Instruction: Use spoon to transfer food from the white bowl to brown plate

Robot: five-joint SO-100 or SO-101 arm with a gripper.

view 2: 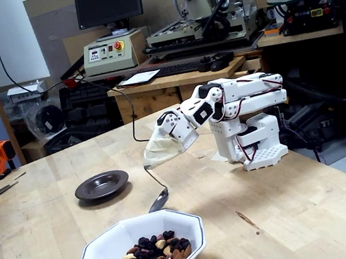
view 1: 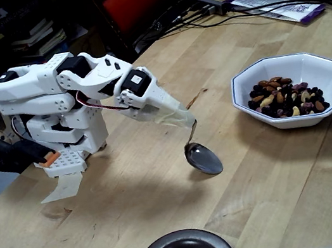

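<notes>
The silver spoon point(view 1: 203, 157) hangs bowl-down above the wooden table, its thin curved handle rising up and its bowl empty. To its right in that fixed view sits the white octagonal bowl point(view 1: 327, 70), blue-rimmed, holding the food point(view 1: 286, 97), a heap of brown nuts and dark dried fruit. The dark brown plate point(view 2: 101, 185) lies empty, well apart from the white bowl.

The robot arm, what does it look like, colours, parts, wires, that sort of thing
The arm is blocky white plastic, built from boxy segments on a white base whose plate shows a grid of small holes. Dark servo blocks sit in the joints, one with a small white label. Thin red and dark wires loop between segments. An orange piece sits near the base. The gripper has pale, slightly translucent tapered fingers.
</notes>
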